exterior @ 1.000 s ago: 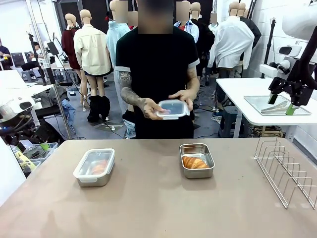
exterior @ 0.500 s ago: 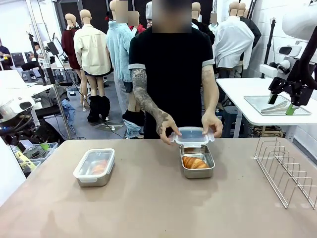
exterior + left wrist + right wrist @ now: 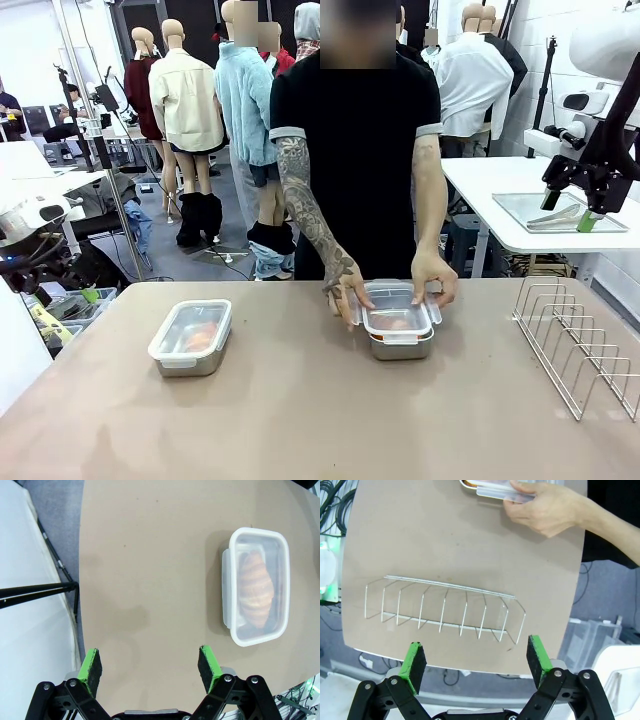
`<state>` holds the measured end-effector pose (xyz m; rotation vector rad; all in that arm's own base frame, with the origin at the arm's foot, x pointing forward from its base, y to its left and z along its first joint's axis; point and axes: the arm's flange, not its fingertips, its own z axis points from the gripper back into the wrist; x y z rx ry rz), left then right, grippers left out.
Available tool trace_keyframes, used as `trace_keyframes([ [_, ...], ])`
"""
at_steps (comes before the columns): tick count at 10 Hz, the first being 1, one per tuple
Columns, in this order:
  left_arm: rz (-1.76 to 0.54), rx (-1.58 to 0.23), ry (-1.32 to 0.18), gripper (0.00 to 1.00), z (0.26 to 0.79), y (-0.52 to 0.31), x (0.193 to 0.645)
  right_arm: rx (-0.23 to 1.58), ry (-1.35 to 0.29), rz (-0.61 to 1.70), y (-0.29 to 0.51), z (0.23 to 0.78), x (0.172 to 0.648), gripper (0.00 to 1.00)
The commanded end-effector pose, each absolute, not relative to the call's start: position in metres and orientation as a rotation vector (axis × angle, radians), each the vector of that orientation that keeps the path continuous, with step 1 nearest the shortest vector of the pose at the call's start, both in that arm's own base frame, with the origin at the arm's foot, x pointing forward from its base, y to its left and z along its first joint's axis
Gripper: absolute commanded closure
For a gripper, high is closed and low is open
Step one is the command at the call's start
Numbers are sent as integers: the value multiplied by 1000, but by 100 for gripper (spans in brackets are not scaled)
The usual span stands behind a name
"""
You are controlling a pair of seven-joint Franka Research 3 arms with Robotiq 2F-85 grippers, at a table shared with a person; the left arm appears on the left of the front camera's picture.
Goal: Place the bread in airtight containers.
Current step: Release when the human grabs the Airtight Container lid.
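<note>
Two steel airtight containers stand on the table. The left container (image 3: pixel 190 337) (image 3: pixel 256 586) wears its clear lid, and a golden bread croissant (image 3: pixel 201 335) (image 3: pixel 256 590) shows through it. On the right container (image 3: pixel 400 342) a person's hands (image 3: pixel 346 296) hold a clear lid (image 3: pixel 398 312); the bread inside shows faintly through it. My left gripper (image 3: pixel 150 661) hangs open above the table, off to the side of the left container. High at the table's right end, over the wire rack, my right gripper (image 3: pixel 475 655) (image 3: pixel 567 210) is open and holds nothing.
A wire rack (image 3: pixel 580 340) (image 3: pixel 445 607) stands at the right end of the brown table (image 3: pixel 300 420). The person stands at the far edge, and both hands are on the lid over the right container. Bare tabletop lies in front of both containers.
The person brought the clear lid from chest height down onto the right container. Neither gripper moved.
</note>
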<state>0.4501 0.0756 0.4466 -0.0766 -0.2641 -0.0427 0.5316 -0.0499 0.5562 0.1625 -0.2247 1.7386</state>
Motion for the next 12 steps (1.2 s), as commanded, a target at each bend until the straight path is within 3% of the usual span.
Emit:
trace_keyframes([
  [1, -29, -65, -266, 0, 447, 76, 448, 152, -201, 1725, -47, 556, 531, 0],
  [12, -29, -65, -266, 0, 447, 76, 448, 152, -201, 1725, -47, 556, 531, 0],
])
